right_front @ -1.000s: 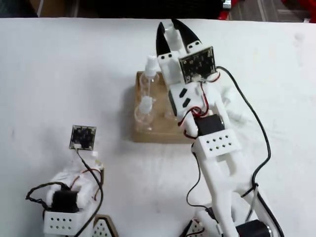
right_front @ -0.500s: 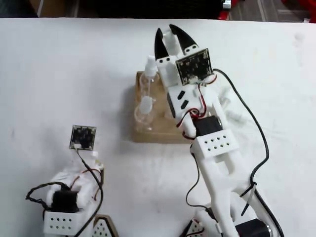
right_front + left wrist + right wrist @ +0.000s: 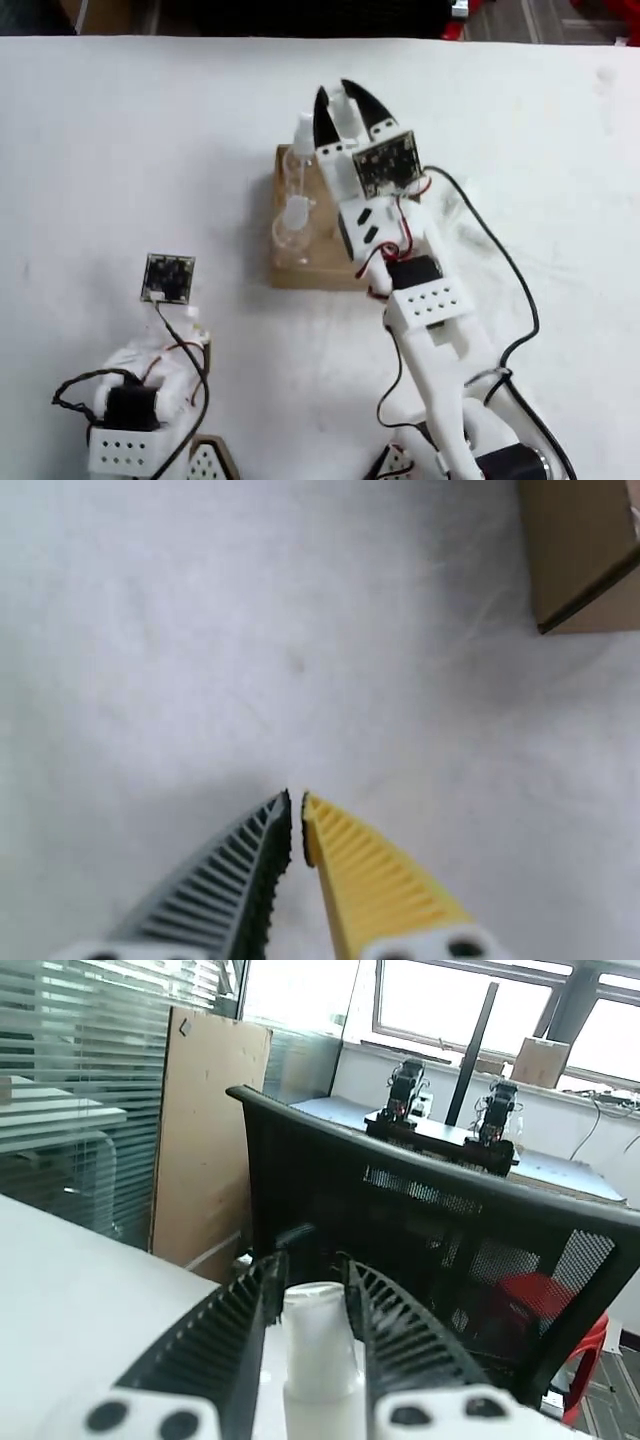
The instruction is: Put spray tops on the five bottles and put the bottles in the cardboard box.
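Cardboard box (image 3: 300, 272) is loaded with two topped bottles (image 3: 292, 225). A loose spray top is clamped in the right gripper (image 3: 305, 1265). The left gripper (image 3: 296, 805) is closed on nothing.

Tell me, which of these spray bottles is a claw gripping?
None of them; the right claw is gripping only a white spray top. Two bottles stand untouched in the cardboard box.

My right arm (image 3: 440, 340) stretches forward over the tabletop (image 3: 150, 130), wrist tipped up so the right gripper (image 3: 337, 95) points away from my base. Its two black fingers (image 3: 210, 1340) are clamped on a white spray top (image 3: 315, 1340). My left arm (image 3: 130, 420) sits folded close to its base. The left gripper (image 3: 296, 810) aims down, its fingers closed tip to tip.
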Tool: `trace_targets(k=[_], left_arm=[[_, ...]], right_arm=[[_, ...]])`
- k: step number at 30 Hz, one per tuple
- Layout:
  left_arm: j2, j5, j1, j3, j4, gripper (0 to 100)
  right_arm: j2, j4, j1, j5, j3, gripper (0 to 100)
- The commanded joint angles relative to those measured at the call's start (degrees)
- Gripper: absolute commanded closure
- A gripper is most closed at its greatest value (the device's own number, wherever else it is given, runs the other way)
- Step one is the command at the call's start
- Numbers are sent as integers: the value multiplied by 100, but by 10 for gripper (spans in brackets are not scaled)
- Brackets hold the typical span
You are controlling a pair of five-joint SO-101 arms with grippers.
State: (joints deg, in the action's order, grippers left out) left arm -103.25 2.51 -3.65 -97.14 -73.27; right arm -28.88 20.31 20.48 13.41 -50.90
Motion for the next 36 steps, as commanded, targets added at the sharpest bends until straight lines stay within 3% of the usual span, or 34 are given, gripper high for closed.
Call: trace_targets(k=[1, 6, 12, 25, 30, 36], left_arm=[[-4, -62, 57, 9, 18, 976], [-4, -62, 57, 9, 18, 976], [-4, -62, 57, 9, 18, 976], [-4, -62, 57, 9, 18, 976], [-4, -62, 57, 9, 18, 976], [-4, -62, 57, 9, 18, 976]], right_arm=[[-66, 585, 31, 18, -378, 984], [-66, 1077, 40, -26, -897, 984], [-66, 1156, -198, -870, -1099, 984], [-57, 1165, -356, -897, -1495, 982], [-57, 1165, -356, -897, -1495, 894], [-66, 1156, -321, -897, -1503, 909]])
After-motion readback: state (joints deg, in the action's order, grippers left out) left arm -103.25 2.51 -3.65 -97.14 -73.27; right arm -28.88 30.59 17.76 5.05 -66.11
